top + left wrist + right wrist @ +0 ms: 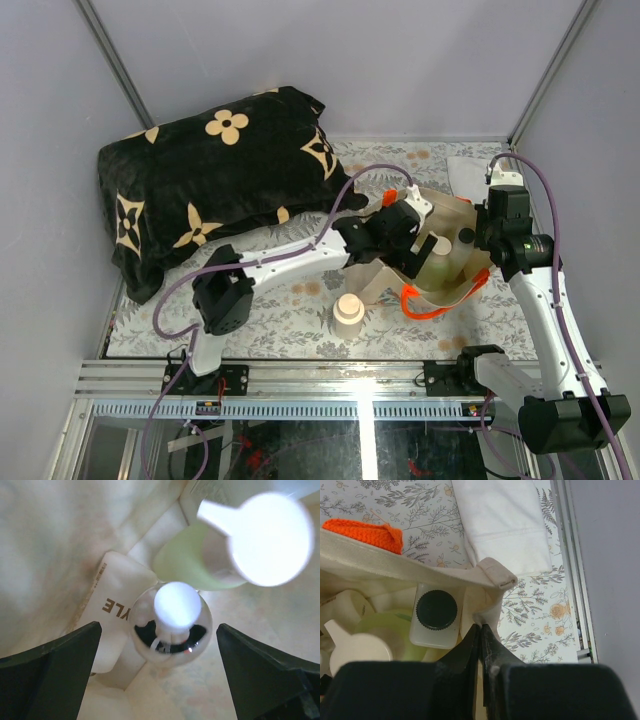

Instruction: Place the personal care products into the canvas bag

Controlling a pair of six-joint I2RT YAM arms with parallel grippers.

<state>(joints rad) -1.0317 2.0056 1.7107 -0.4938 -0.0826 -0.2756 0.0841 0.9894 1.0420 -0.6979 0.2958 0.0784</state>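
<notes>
Canvas bag (420,570) rim is pinched by right gripper (481,627); silver bottle (172,630) under spread left gripper (157,627) (inside) could be toppled if clipped.

Stretched out from the near left base toward the right, with the left arm (290,258) low and the left claw (157,630) pointing down, fingers (55,670) wide apart. Raised on the right side, with the right arm (548,300) bent inward and the right claw (481,630) pinched tight on the rim of the canvas bag (395,565).

A lab robot cell: plain grey panels (350,60) close off the counter's (280,325) far and side edges, and an aluminium rail (330,378) lines its near edge.
</notes>
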